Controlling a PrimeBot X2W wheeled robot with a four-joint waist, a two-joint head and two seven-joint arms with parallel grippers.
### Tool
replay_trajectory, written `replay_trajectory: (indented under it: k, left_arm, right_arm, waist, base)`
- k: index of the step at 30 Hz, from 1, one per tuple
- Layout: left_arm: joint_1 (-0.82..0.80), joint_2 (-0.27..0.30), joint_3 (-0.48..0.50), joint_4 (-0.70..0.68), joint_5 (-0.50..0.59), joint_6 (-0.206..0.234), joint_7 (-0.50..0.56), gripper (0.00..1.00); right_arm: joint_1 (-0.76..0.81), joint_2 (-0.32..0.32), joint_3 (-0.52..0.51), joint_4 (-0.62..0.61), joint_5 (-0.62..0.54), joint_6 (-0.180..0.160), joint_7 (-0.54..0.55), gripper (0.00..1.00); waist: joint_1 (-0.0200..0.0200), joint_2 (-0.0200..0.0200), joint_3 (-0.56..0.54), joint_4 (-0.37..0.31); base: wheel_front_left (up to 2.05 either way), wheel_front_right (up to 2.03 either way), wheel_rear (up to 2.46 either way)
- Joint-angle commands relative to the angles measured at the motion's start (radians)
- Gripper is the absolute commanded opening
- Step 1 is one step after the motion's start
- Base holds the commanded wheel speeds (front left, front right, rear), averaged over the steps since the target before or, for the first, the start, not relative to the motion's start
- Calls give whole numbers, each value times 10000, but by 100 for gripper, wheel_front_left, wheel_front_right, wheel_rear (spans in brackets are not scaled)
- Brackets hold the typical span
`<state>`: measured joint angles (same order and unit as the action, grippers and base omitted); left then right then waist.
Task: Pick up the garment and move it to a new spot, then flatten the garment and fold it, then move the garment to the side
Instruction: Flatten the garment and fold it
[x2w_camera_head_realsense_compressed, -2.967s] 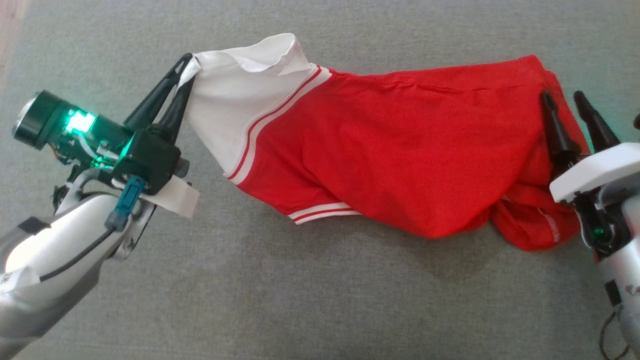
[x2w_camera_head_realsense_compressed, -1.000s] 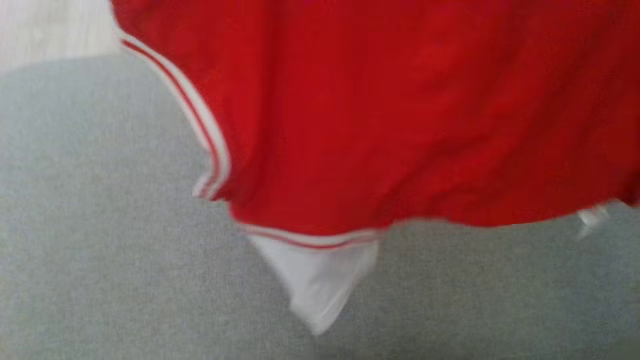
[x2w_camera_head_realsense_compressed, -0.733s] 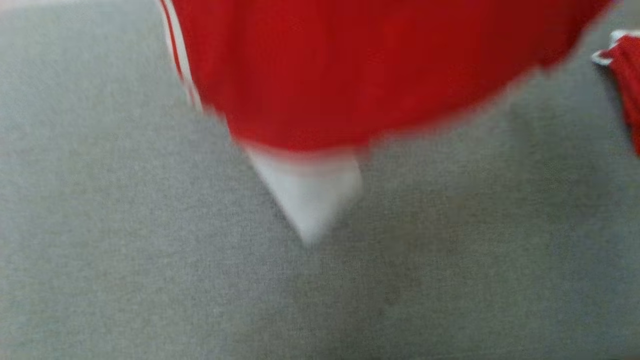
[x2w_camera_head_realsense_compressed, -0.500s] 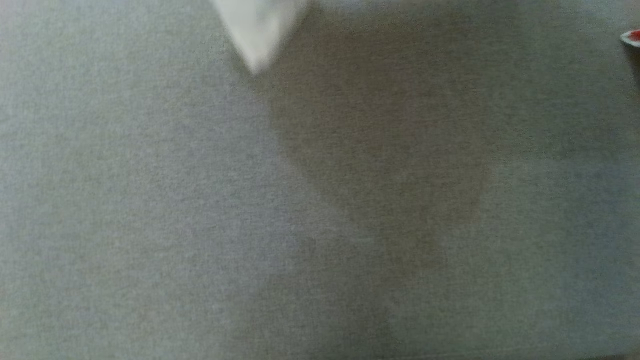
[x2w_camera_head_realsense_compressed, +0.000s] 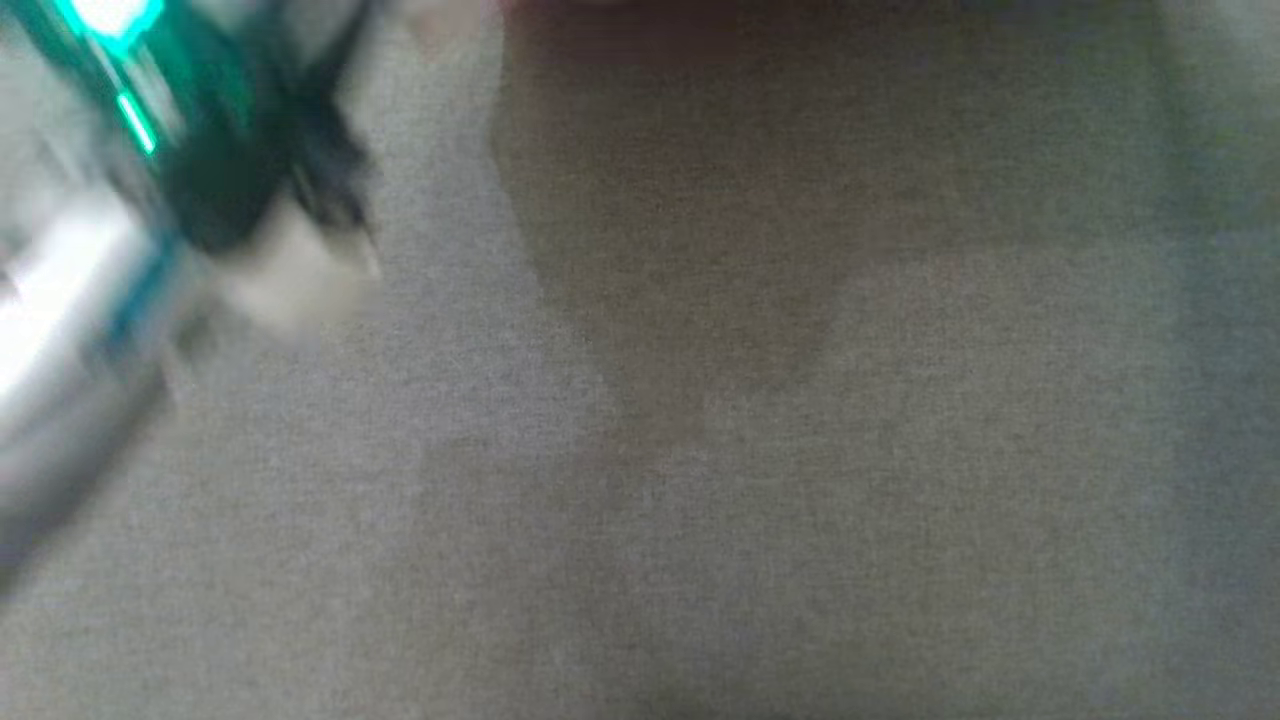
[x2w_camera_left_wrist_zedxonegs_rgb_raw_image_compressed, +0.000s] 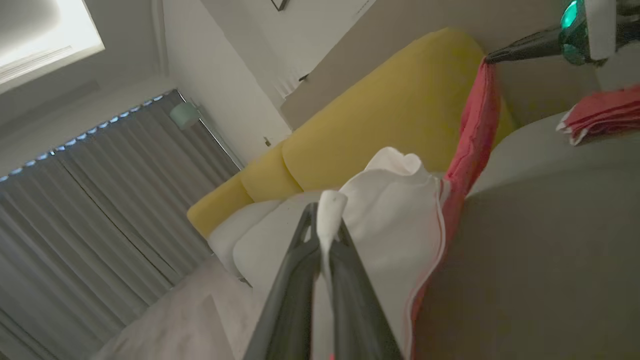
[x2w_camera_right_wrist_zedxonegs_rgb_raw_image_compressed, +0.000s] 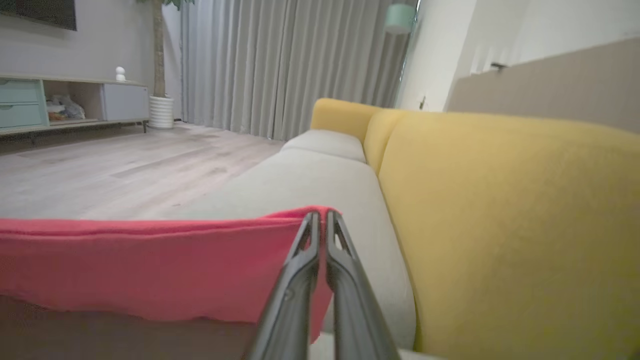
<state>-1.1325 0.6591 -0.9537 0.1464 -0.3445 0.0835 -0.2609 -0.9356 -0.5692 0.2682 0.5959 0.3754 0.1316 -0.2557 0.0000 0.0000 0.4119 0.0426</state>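
The garment (x2w_camera_left_wrist_zedxonegs_rgb_raw_image_compressed: 400, 215) hangs stretched between both grippers above the grey seat. My left gripper (x2w_camera_left_wrist_zedxonegs_rgb_raw_image_compressed: 326, 220) is shut on a fold of its white sleeve. The red body (x2w_camera_left_wrist_zedxonegs_rgb_raw_image_compressed: 475, 130) runs up to my right gripper (x2w_camera_left_wrist_zedxonegs_rgb_raw_image_compressed: 492, 56), which pinches its top edge. In the right wrist view, the right gripper (x2w_camera_right_wrist_zedxonegs_rgb_raw_image_compressed: 321, 216) is shut on the red hem, and the garment (x2w_camera_right_wrist_zedxonegs_rgb_raw_image_compressed: 150, 270) stretches away to the left. In the head view my left arm's wrist (x2w_camera_head_realsense_compressed: 240, 190) is a blur at the upper left, with a reddish shadow along the top edge.
A grey sofa seat (x2w_camera_head_realsense_compressed: 700, 450) lies below, with a yellow backrest (x2w_camera_right_wrist_zedxonegs_rgb_raw_image_compressed: 500, 225) behind it. A second red cloth with white edges (x2w_camera_left_wrist_zedxonegs_rgb_raw_image_compressed: 600, 112) lies folded on the seat. Beyond the sofa are wooden floor (x2w_camera_right_wrist_zedxonegs_rgb_raw_image_compressed: 125, 170), a low cabinet (x2w_camera_right_wrist_zedxonegs_rgb_raw_image_compressed: 60, 105) and grey curtains (x2w_camera_right_wrist_zedxonegs_rgb_raw_image_compressed: 280, 65).
The head view has swept across the grey seat. The garment has left that view at the top, and my blurred left arm has come in at the upper left.
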Motion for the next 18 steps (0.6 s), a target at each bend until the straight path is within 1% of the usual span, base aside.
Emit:
replay_trajectory:
  k: [1,5,8,12,13,14,15,18]
  left_arm:
    - [711,604,544,-817,-158,274,-8,0]
    - [3204,918,122,-1838,-103,655,-8,0]
    - [4735,1034,-202,-2231,-98,947,-8,0]
    - [6345,1119,-443,-2411,-233,1351,-8,0]
    - [6664,1129,-491,-2436,-278,1421,-8,0]
    - [6664,1129,-491,-2436,-278,1421,-8,0]
    - [7202,1178,-562,-2496,-381,1504,-8,0]
    - [7619,1268,-557,-2623,-429,1590,-8,0]
  right_arm:
    - [991,-198,-408,-588,138,-9,-58,0]
    - [3493,-121,-1486,-1582,18,-9,-59,0]
    - [5545,272,-2317,-2524,-106,-9,-59,0]
    - [8018,863,-3132,-3633,-676,-9,-59,0]
    - [8494,1008,-3284,-3872,-827,-9,-60,0]
    - [8494,1008,-3284,-3872,-827,-9,-60,0]
    - [9269,1276,-3493,-4295,-1090,-9,-59,0]
    - [9903,1641,-3715,-4812,-1270,-9,41,0]
  waist:
    - [0,0,-155,38]
    - [0,0,-550,53]
    - [0,0,-851,1]
    - [0,0,-1119,-61]
    - [0,0,-1172,-84]
    - [0,0,-1172,-84]
    - [0,0,-1258,-137]
    - [0,0,-1334,-169]
  base:
    - [0,0,0]
    - [0,0,0]
    - [0,0,0]
    - [0,0,0]
    - [0,0,0]
    - [0,0,0]
    - [0,0,0]
    - [0,0,0]
